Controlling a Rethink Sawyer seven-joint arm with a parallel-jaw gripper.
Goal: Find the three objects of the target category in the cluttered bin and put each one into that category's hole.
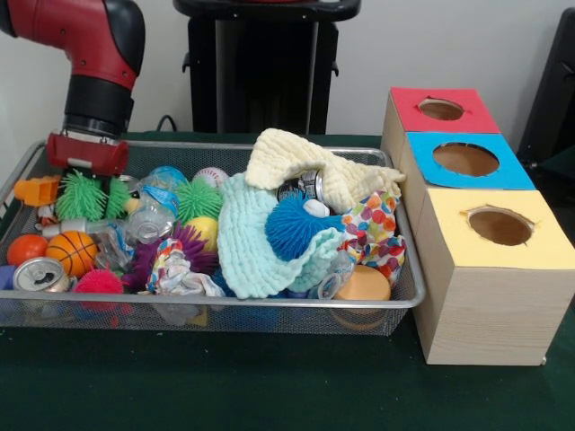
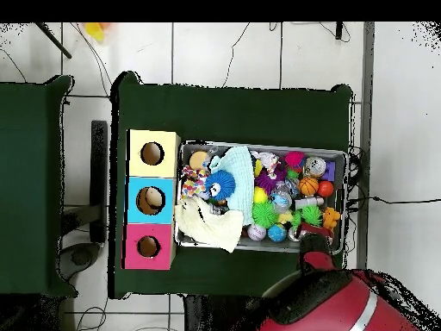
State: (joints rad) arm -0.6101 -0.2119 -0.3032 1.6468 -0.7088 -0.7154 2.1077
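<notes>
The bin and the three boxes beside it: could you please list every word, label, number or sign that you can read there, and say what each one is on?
No text reads in either view.
Soda can in the wire bin: bare silver top, no print legible.
Can under the cream cloth: markings too blurred.
Confetti-print cloth: coloured spots only.
Red, blue and yellow boxes: no labels.
</notes>
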